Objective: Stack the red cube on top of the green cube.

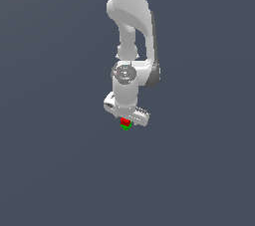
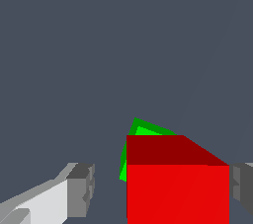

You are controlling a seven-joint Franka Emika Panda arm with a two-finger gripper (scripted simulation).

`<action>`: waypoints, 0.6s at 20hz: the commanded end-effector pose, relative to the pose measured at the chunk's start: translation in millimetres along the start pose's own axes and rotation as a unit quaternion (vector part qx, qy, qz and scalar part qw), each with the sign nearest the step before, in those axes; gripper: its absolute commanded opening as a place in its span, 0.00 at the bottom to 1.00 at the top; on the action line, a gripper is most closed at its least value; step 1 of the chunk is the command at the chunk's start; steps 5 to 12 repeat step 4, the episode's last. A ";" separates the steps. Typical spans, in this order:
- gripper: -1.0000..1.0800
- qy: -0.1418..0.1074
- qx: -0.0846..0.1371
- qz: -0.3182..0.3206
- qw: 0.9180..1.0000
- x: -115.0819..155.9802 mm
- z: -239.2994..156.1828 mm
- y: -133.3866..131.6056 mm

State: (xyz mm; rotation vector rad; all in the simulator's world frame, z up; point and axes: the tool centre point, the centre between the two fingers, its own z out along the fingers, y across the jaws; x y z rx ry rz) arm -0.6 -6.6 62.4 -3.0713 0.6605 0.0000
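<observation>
You see the white robot hand low over the plain dark grey worktop, its grey fingers spread, one clear of the small bright red cube. That cube sits atop the small bright green cube, twisted askew beneath it.

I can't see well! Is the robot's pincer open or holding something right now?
Pincer: open, a gap shows beside the small bright red cube, which sits over the small bright green cube.
</observation>
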 end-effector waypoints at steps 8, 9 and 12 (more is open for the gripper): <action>0.96 0.000 0.000 0.000 1.000 0.1 0.0 -0.1; 0.96 0.000 0.000 0.000 1.000 0.1 0.0 -0.1; 0.96 0.000 0.000 0.000 1.000 0.1 0.0 -0.1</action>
